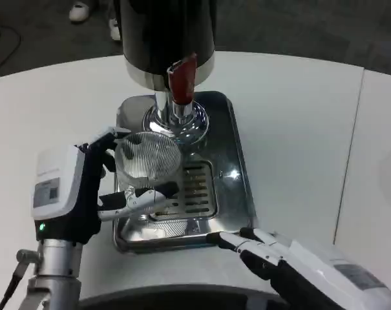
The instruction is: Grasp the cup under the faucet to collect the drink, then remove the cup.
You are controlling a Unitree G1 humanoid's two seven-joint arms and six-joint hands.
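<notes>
A clear ribbed cup [147, 157] is held above the steel drip tray [231, 139], just in front of the dispenser's chrome spout [180, 111] and red tap lever [182, 79]. My left hand [85, 190] wraps around the cup from the left, one finger behind it and the thumb reaching across the front near the grate [192, 189]. My right hand [279, 255] lies at the tray's front right corner with its fingers extended toward the tray edge, holding nothing.
The black drink dispenser [166, 32] rises at the back of the tray. White table [298, 129] surrounds the tray, with a seam running down the right side. Shoes and dark floor show beyond the far edge.
</notes>
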